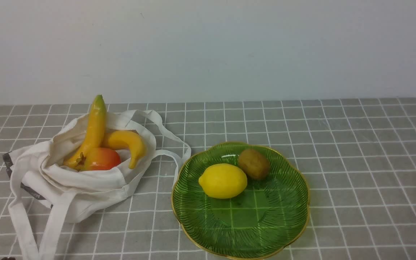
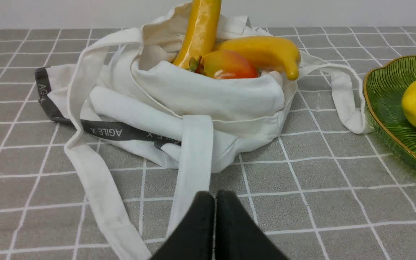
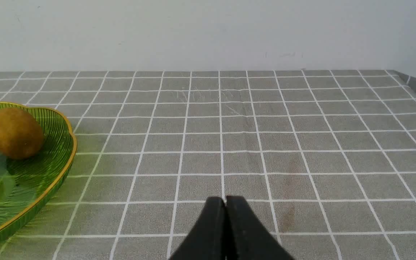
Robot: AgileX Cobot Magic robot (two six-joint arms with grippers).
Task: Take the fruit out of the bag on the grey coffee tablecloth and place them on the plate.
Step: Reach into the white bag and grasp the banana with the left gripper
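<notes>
The off-white cloth bag (image 1: 85, 180) lies on the grey checked tablecloth (image 1: 356, 162) at the left, with a green-tipped banana (image 1: 93, 131), a second banana (image 1: 128, 141) and a red-orange apple (image 1: 101, 159) in its mouth. The green glass plate (image 1: 265, 231) with a gold rim sits right of the bag and holds a yellow lemon (image 1: 222, 180) and a brown kiwi (image 1: 254, 164). My left gripper (image 2: 215, 196) is shut and empty, low over the cloth in front of the bag (image 2: 208, 97). My right gripper (image 3: 225, 200) is shut and empty, right of the plate (image 3: 49, 187). Neither gripper shows in the front view.
The bag's long straps (image 1: 54, 224) trail over the cloth toward the near edge, and one strap (image 1: 172, 153) loops to the plate's rim. A pale wall (image 1: 208, 47) stands behind the table. The table's right end (image 3: 415, 85) shows in the right wrist view.
</notes>
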